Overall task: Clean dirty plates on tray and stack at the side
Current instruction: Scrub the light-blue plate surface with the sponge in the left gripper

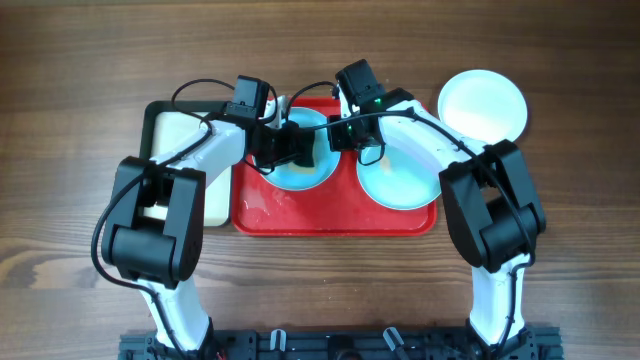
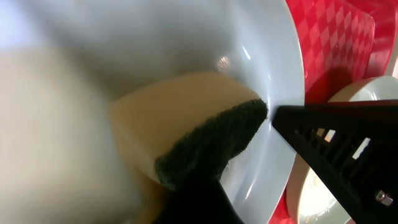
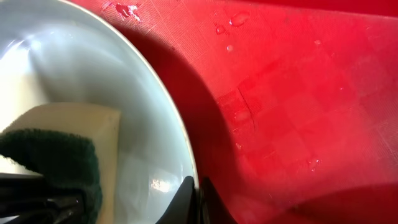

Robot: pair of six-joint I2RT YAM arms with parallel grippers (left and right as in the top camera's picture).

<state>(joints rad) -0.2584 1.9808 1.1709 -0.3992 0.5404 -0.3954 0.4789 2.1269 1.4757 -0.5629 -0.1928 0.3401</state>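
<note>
two grips: left fingers (image 2: 194, 204) squeeze soft green-faced sponge (image 2: 186, 118), right fingers (image 3: 185, 202) pinch glossy plate (image 3: 81, 56) rim.

The wooden surface (image 1: 80, 60) carries the red tray (image 1: 335, 218). A black-rimmed cream tray (image 1: 175, 130) lies against the red tray's left edge, and a white plate (image 1: 483, 103) sits just off its upper right corner.

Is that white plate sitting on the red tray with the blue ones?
No, the white plate lies on the wooden table, just off the red tray near its corner.
</note>
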